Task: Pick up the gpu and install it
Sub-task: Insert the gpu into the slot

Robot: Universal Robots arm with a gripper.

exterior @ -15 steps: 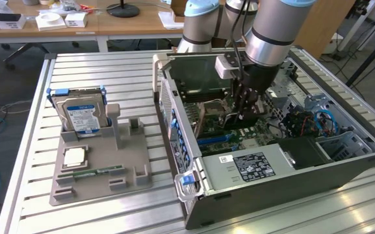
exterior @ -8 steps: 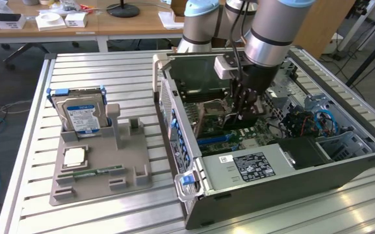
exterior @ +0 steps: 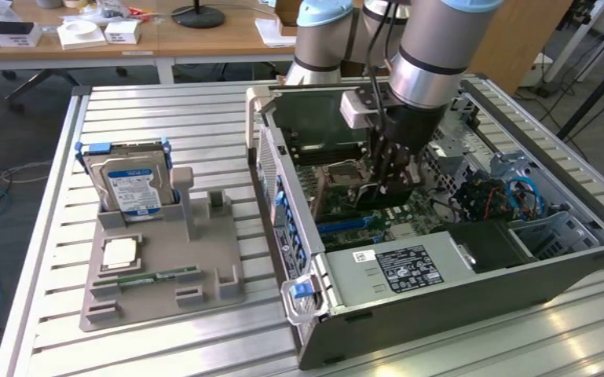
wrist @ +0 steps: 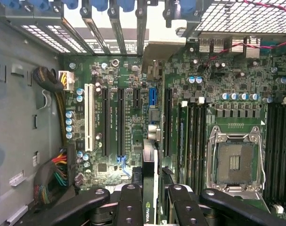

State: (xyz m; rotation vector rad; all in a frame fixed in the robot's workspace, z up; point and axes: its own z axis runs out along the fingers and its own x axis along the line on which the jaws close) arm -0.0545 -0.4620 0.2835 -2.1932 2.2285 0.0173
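My gripper (exterior: 396, 169) reaches down into the open computer case (exterior: 312, 314), above the motherboard. In the wrist view its black fingers (wrist: 131, 200) are shut on the gpu (wrist: 149, 165), which is seen edge-on as a thin black card with a green logo by the fingers. The card's pale metal bracket (wrist: 158, 51) points toward the case's rear slot openings. The card hangs over the board in line with the short blue slot (wrist: 152, 99), between the long black expansion slots (wrist: 119, 122) and the memory slots. Whether its edge touches a slot cannot be told. In the exterior view the gpu (exterior: 383, 196) shows as a dark plate below the wrist.
A grey holder tray (exterior: 107, 310) at the exterior view's left carries an upright silver hard drive (exterior: 132, 184), a pale chip (exterior: 120, 251) and a green memory stick (exterior: 160, 276). Inside the case are the processor socket (wrist: 234, 162), cable bundles (wrist: 53, 176) and the power supply (exterior: 407, 267).
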